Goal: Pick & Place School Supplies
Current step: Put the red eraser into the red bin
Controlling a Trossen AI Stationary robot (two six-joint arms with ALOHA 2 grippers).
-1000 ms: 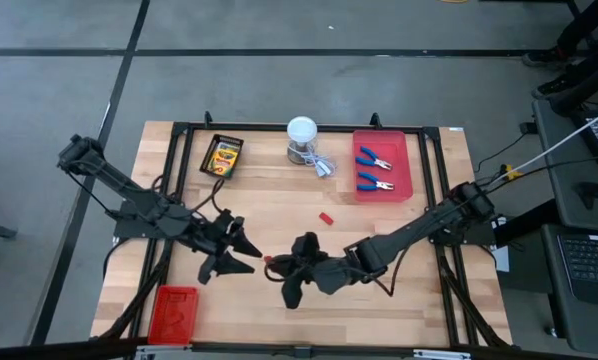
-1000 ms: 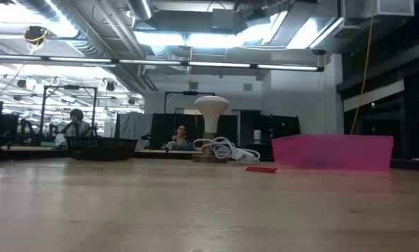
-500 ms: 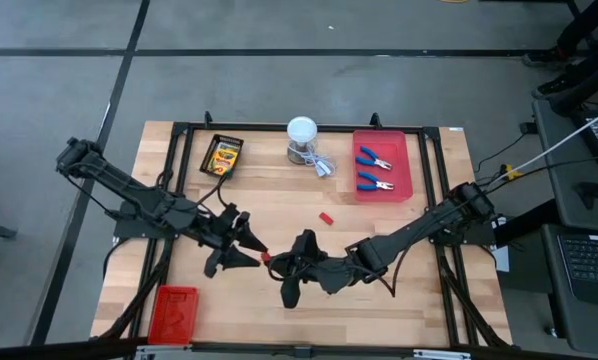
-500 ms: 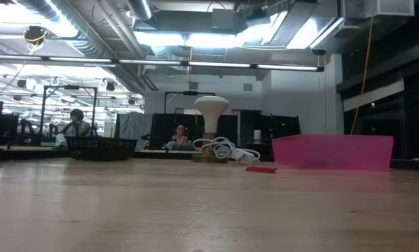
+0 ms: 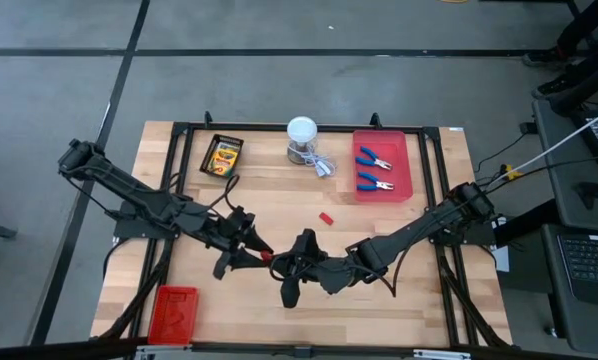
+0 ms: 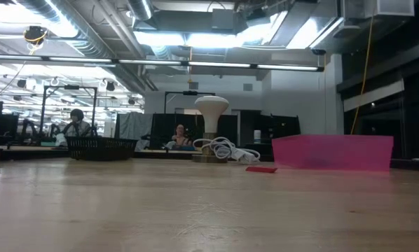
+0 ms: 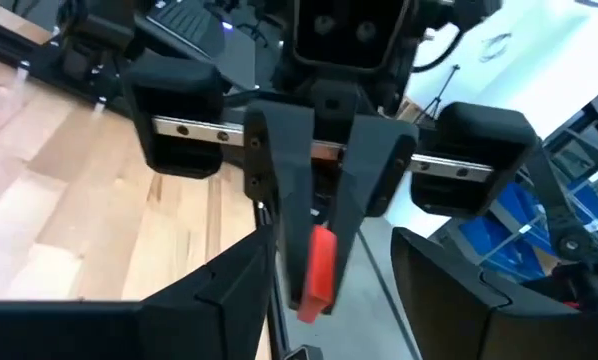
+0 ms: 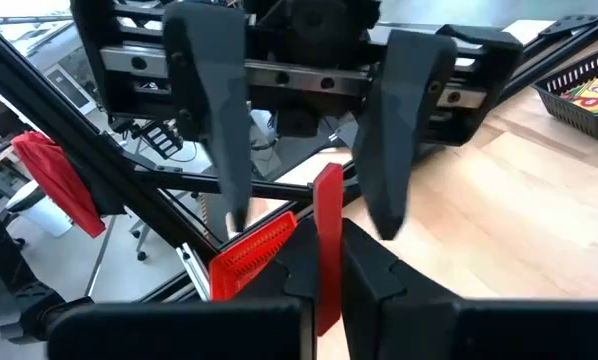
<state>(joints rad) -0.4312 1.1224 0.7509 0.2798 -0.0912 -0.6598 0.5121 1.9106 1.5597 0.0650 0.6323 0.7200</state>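
Note:
A small red block [image 7: 320, 262] sits in my right gripper [image 8: 326, 285], which is shut on it above the table's middle [image 5: 281, 262]. My left gripper [image 7: 329, 315] faces it from the left [image 5: 255, 250]. It is open, with one finger on each side of the block's free end and not touching it. In the right wrist view the left gripper's fingers [image 8: 214, 110] flank the block. A second red block [image 5: 326, 217] lies flat on the table. A crayon box [image 5: 222, 154] lies in a black tray. Two blue-handled pliers [image 5: 376, 168] lie in a red tray. My right gripper pinches the red block between its two fingers by one end [image 8: 327, 225]. It comes from the table's right. The other end [image 7: 313, 298] sticks out past the fingertips toward the left gripper. The block is lifted clear of the table.
A white round-topped container [image 5: 302, 134] with a coiled cable stands at the far edge, between the black tray [image 5: 207, 162] and the red tray [image 5: 407, 175]. Another red tray [image 5: 172, 312] lies at the near left corner. Bare wood lies around both grippers.
My left gripper has moved right, toward the right gripper, and its open fingers now stand on either side of the red block's free end. My right gripper has kept its hold and hardly moved.

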